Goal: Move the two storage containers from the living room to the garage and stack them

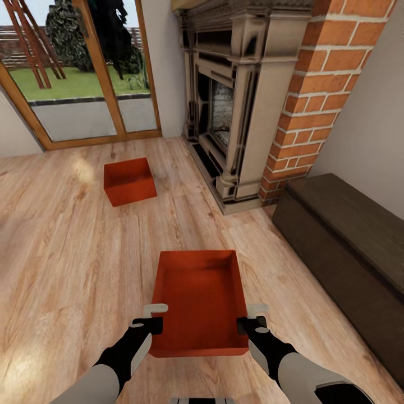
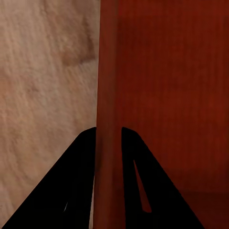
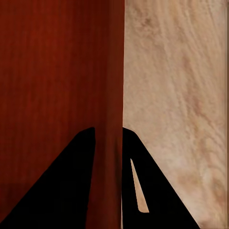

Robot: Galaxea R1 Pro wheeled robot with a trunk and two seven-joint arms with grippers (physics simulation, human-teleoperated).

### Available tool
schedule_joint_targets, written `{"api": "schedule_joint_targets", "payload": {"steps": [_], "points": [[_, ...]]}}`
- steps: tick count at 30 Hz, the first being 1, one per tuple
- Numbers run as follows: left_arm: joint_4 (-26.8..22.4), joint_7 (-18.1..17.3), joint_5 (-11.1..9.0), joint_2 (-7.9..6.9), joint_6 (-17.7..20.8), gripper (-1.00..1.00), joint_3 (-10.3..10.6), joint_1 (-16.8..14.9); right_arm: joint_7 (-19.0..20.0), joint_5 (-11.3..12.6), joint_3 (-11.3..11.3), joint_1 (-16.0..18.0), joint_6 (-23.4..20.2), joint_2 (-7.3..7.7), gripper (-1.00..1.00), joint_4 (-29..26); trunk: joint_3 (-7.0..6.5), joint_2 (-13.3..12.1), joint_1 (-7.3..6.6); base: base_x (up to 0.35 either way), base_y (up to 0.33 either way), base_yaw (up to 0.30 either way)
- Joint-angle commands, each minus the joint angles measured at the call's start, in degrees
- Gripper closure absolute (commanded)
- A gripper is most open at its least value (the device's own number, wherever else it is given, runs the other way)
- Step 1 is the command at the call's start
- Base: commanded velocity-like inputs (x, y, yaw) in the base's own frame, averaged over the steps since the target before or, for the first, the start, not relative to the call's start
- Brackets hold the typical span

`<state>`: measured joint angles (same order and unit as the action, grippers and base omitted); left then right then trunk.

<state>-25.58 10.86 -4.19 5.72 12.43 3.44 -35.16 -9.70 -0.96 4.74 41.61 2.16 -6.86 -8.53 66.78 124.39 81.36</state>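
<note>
One red-orange storage container (image 1: 199,297) sits directly in front of me in the living room, between my two arms. My left gripper (image 1: 152,317) is shut on its left wall and my right gripper (image 1: 251,317) on its right wall. In the left wrist view the thin red wall (image 2: 107,71) runs between the black fingers of the left gripper (image 2: 108,136). The right wrist view has the opposite wall (image 3: 112,71) pinched in the right gripper (image 3: 109,136). Whether this bin is off the ground I cannot tell. The second storage container (image 1: 129,182) rests farther ahead to the left.
Light wood-plank flooring (image 1: 67,252) spreads out to the left. A beige fireplace mantel (image 1: 241,101) and a red brick chimney (image 1: 320,95) stand ahead right. A long dark brown chest (image 1: 348,241) lines the right wall. Wood-framed glass doors (image 1: 84,73) stand at the far left.
</note>
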Motion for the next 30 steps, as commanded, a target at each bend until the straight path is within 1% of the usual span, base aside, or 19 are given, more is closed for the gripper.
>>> {"api": "schedule_joint_targets", "payload": {"steps": [1,30], "points": [[-0.11,0.83,0.5,-0.18,0.49,1.0,0.17,0.0,-0.58,-0.44,-0.17,0.05,0.12,0.09,1.0,0.01,-0.15,-0.4,-0.23,0.0,0.0,0.0],[-0.08,0.83,0.42,-0.23,0.47,1.0,0.16,0.0,-0.59,-0.44,-0.17,0.05,0.12,0.09,1.0,0.0,-5.35,-12.03,-6.6,0.0,0.0,0.0]]}}
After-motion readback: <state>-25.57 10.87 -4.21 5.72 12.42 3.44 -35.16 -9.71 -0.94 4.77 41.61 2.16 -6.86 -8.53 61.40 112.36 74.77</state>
